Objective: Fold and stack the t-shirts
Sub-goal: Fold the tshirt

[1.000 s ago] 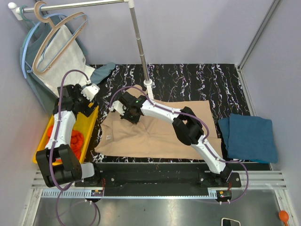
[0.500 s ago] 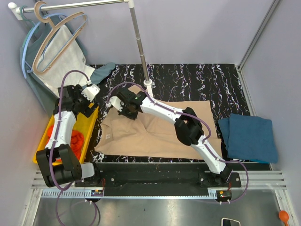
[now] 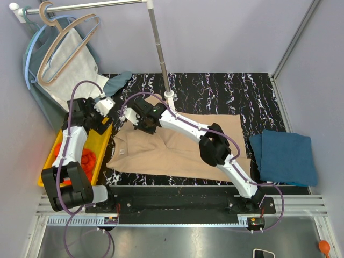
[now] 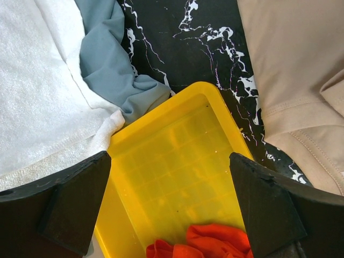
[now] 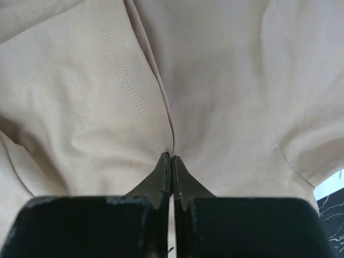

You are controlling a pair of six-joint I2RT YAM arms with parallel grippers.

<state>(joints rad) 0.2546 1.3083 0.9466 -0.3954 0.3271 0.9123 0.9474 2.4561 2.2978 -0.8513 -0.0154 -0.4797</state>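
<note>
1. Beige-tan t-shirt (image 3: 183,156) lies spread on the black marble table (image 3: 226,91), in the middle part, just in front of the two arm bases. Its collar end points to the left, toward the yellow bin (image 3: 103,141).
2. The right arm reaches over this shirt to its far left corner. The right gripper (image 3: 141,122) is closed there. In the right wrist view its two fingertips (image 5: 161,174) are pressed together on a fold of the beige fabric, close beside a stitched seam.
3. Around this pinch the cloth is drawn into long creases, while the near part of the shirt lies mostly flat on the table.
4. The left gripper (image 4: 169,204) hangs above the far end of the yellow bin. Its fingers stand wide apart and nothing is between them.
5. Inside the bin, toward its near end, lies the orange-red t-shirt (image 4: 207,242), crumpled. The left gripper does not touch it.
6. The dark teal-blue t-shirt (image 3: 285,157) is folded into a rectangle at the right end of the table, just beside the right edge of the beige one. I cannot tell whether the two touch.
7. Beyond the far rim of the bin are a white towel-like cloth (image 4: 37,80) and a grey-blue garment (image 4: 105,59). The garment lies under the edge of the white cloth and reaches the bin's rim.
8. A metal stand pole (image 3: 160,48) rises from the table behind the beige shirt, and hangers (image 3: 64,48) hang from its bar at the far left.
</note>
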